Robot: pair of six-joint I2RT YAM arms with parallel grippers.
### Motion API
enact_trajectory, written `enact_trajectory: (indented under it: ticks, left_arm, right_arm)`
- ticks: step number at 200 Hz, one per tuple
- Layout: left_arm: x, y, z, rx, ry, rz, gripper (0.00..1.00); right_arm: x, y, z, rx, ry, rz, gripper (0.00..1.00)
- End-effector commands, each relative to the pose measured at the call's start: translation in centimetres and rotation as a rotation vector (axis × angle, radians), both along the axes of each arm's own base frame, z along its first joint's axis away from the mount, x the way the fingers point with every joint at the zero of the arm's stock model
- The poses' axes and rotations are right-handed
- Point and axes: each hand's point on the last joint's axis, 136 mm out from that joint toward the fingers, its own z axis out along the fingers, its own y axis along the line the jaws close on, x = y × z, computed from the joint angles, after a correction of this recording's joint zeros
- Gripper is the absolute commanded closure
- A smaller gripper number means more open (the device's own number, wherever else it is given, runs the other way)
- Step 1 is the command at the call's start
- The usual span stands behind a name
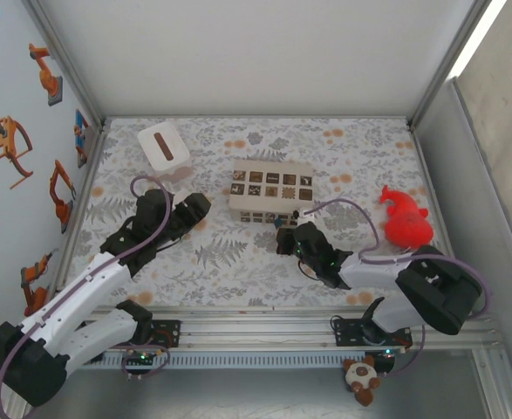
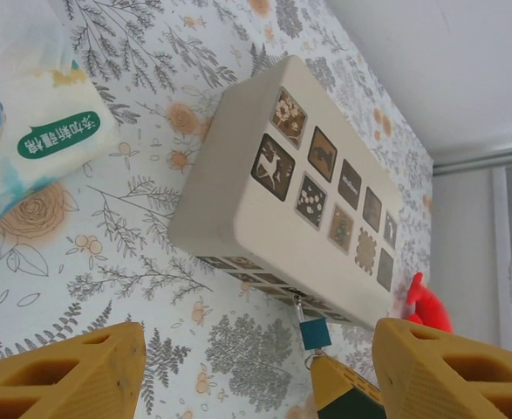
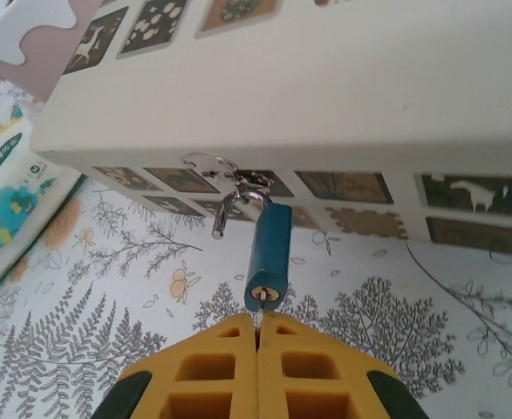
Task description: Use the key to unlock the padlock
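Right pincer point(image 3: 257, 330): closed, fingers pressed together on the key's head, at 6 o'clock of the padlock in the wrist view.
Key point(image 3: 257, 314): only a sliver of blade showed between the fingertips and the keyhole; it sat in the lock's bottom face.
Padlock point(image 3: 267, 253): blue, tilted, hanging from a ring point(image 3: 205, 161) on the box's front wall, near the box's 5 o'clock corner in the top view.
Shackle point(image 3: 223, 216): one leg looked free of the body, its hooked end at 10 o'clock of the body, so the lock was judged sprung or very nearly.
Step in hand: finishing the turn and getting the shackle clear.
Doing it well: the twist had to run about the key's own line, in line with the lock body. The lock hung loose and would swing with any sideways pull, bending or slipping the blade. A firm grip on the head mattered; a light push into the keyhole would keep the blade seated.
Left pincer point(image 2: 256, 375): open, jaws wide and holding nothing, near the box at its 9 o'clock and not touching it; it could steady the box if it slid.
Box point(image 1: 271, 188): cream, picture tiles on top, mid-table point(image 1: 229, 253).
Toy point(image 1: 406, 220): red, at 3 o'clock of the box, well apart.
Tissues point(image 1: 163, 147): at 10 o'clock of the box, out of the way.
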Motion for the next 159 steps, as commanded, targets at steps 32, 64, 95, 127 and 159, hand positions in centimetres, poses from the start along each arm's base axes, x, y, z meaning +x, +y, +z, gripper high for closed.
enact_trajectory:
  ticks: [32, 64, 95, 127, 159]
  left_arm:
    - [0.5, 0.2, 0.5, 0.041, -0.012, -0.013, 0.31]
    - [0.6, 0.2, 0.6, 0.044, -0.014, -0.014, 0.30]
    - [0.6, 0.1, 0.6, 0.041, -0.010, -0.014, 0.30]
    - [0.6, 0.2, 0.6, 0.042, -0.011, -0.010, 0.30]
    - [0.7, 0.4, 0.5, 0.049, -0.011, -0.005, 0.29]
  right_arm:
    - [-0.5, -1.1, -2.3, 0.188, 0.143, -0.155, 1.00]
    - [-0.5, -0.6, -3.1, 0.226, 0.169, -0.163, 1.00]
    - [-0.4, -0.7, -3.9, 0.246, 0.173, -0.179, 1.00]
    - [-0.5, -0.9, -4.4, 0.255, 0.182, -0.192, 0.96]
    - [-0.7, -1.4, -4.8, 0.260, 0.192, -0.213, 0.81]
